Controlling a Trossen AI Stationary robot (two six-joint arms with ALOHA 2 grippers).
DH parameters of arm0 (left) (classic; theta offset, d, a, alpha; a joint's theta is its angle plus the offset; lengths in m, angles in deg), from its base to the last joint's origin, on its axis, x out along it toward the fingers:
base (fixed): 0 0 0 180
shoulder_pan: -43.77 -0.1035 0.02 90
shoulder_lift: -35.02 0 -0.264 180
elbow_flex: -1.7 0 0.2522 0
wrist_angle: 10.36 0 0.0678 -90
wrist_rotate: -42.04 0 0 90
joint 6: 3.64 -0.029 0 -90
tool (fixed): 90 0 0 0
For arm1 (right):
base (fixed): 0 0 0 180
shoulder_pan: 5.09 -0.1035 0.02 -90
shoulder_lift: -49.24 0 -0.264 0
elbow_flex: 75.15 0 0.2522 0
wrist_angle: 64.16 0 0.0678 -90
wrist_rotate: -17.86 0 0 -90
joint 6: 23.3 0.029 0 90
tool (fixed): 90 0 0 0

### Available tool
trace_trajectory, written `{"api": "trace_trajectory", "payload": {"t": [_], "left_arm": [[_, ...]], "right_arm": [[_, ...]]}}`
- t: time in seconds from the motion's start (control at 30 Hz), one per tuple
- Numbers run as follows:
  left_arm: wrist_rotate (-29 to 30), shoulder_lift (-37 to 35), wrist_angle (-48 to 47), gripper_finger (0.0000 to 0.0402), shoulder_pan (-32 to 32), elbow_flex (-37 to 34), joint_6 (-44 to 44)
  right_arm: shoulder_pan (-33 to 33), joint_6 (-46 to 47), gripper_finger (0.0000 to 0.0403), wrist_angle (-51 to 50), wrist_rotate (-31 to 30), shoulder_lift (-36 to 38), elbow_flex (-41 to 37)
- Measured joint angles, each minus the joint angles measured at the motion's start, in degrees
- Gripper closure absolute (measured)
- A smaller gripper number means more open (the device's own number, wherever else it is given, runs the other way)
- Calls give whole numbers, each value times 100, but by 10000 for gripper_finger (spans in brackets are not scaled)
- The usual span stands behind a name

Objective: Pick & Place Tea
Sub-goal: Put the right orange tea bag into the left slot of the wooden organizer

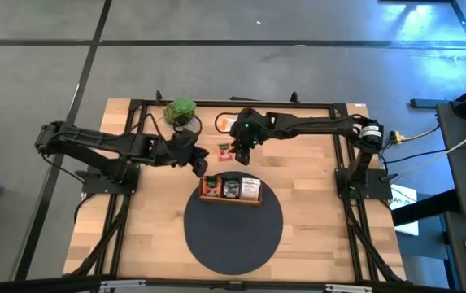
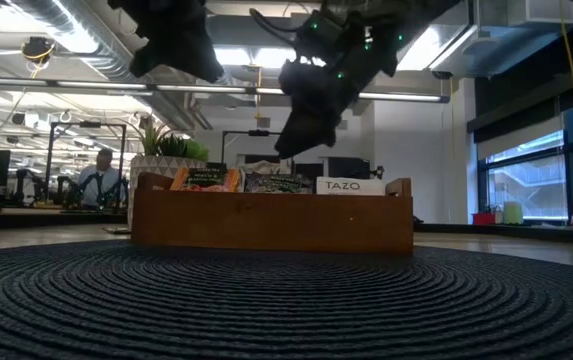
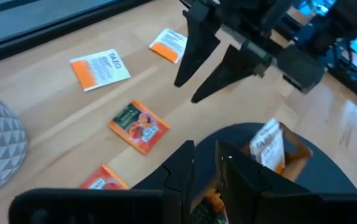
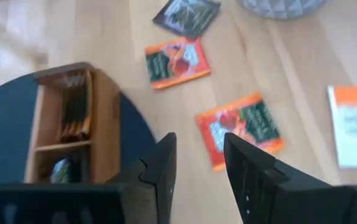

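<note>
Pale blond wood grain across the worktop. Dark slate mat, ribbed in concentric rings. Brown wooden tray. Orange-and-red fruit print on one tea packet and on another; white with an orange band on a third. Green leaves on the plant, over a pale grey faceted pot.

**Open office behind a wooden surface**

The low view looks into an open-plan office: exposed ducts and pipes run under the ceiling, lit by long strip lights. A seated person works at desks far back (details too small to tell). Tall windows show daylight. From above, grey floor with dark seams surrounds the pale wooden surface.
</note>
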Motion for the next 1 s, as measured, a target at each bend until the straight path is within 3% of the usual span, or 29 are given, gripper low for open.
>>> {"api": "trace_trajectory", "payload": {"t": [0.3,0.47,0.63,0.8,1.0], "left_arm": [[-9,0,-50,342,-206,0,2],[-6,218,-475,341,-468,0,15],[-30,874,-247,339,-908,0,-396],[-922,1607,355,338,-1588,2,-599],[-2053,2260,1192,339,-2090,7,-806]], "right_arm": [[160,-713,267,716,-5,-143,-268],[174,-494,267,809,-145,-145,-250],[169,-126,267,905,-193,-145,-246],[169,21,267,32,-193,0,-250],[253,-89,267,-850,-195,871,-546]]}}
